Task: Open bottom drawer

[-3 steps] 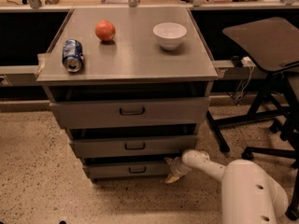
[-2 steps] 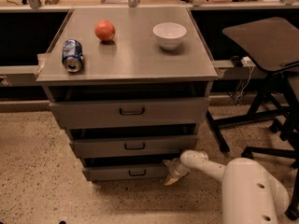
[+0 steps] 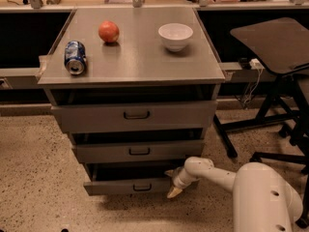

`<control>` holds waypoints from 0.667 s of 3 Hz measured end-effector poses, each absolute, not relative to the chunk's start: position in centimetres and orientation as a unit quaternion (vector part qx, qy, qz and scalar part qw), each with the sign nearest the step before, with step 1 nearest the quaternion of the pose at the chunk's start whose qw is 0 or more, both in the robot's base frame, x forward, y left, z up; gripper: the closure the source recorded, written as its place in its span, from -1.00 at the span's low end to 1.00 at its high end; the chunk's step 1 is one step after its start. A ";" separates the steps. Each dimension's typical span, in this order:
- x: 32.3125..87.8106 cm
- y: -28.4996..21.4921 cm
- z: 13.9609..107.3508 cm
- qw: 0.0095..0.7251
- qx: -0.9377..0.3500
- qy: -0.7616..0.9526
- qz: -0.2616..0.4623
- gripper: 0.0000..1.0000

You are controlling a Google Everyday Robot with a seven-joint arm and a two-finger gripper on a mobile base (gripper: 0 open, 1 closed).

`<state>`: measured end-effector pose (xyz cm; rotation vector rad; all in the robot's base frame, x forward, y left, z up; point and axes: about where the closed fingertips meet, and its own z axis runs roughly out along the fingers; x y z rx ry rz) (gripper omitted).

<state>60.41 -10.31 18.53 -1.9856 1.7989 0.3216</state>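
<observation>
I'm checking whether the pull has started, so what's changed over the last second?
The bottom drawer has slid out a little toward the camera, and the gripper at its right end came forward with it. The top drawer, middle drawer, can, apple and bowl stayed put.

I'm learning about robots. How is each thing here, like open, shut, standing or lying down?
bottom drawer: pulled partly open
middle drawer: looks shut
top drawer: looks shut
soda can: lying on its side
bowl: upright, looks empty
apple: whole, resting on the cabinet top
gripper: at the bottom drawer's right end
</observation>
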 end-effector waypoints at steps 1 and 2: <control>58.7 -9.2 18.0 0.191 -0.721 0.650 0.146 -0.38; 57.7 -8.9 17.5 0.167 -0.723 0.650 0.163 -0.12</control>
